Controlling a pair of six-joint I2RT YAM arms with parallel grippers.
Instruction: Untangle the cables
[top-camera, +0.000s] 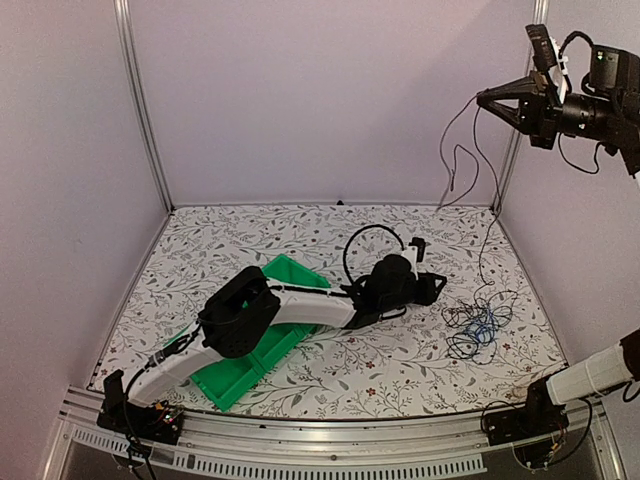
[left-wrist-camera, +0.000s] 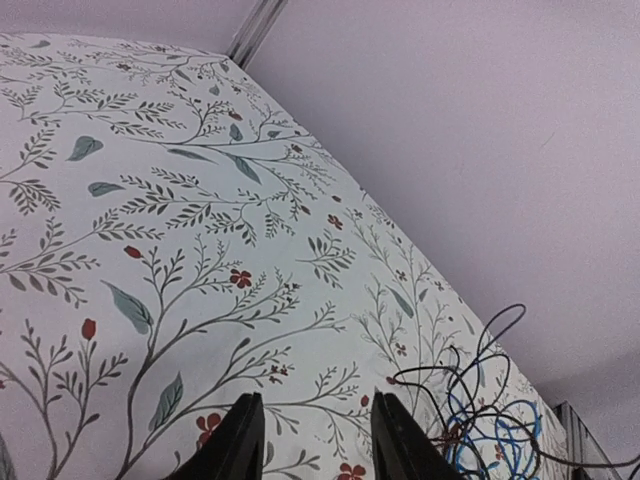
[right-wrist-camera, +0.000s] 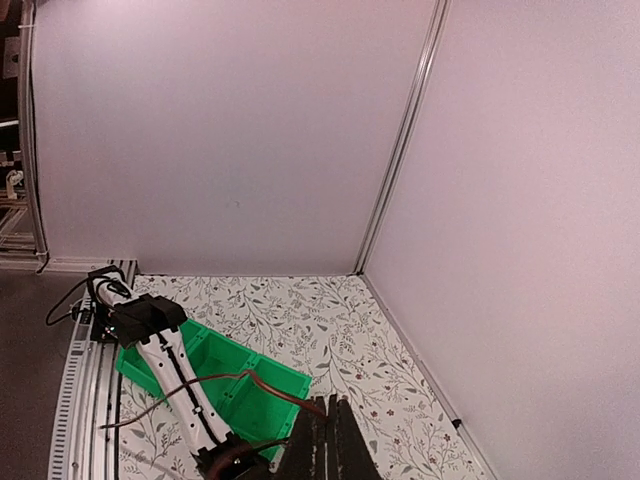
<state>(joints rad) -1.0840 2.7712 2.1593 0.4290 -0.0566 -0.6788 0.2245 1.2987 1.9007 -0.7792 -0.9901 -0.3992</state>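
The cables (top-camera: 478, 322) lie in a loose tangle on the right of the floral table, thin black wires with one blue wire (top-camera: 483, 327). My right gripper (top-camera: 484, 98) is raised high at the top right, shut on a thin dark cable (top-camera: 456, 150). That cable hangs in loops and runs down to the tangle. In the right wrist view it (right-wrist-camera: 262, 386) leaves the shut right gripper (right-wrist-camera: 331, 432). My left gripper (top-camera: 432, 286) is low over the table just left of the tangle, open and empty. In the left wrist view the tangle (left-wrist-camera: 487, 415) lies just right of the left gripper (left-wrist-camera: 315, 432).
A green divided bin (top-camera: 240, 375) sits at the front left under my left arm (top-camera: 300, 305), and it also shows in the right wrist view (right-wrist-camera: 232, 385). Pale walls close the back and both sides. A metal rail (top-camera: 330, 440) runs along the near edge.
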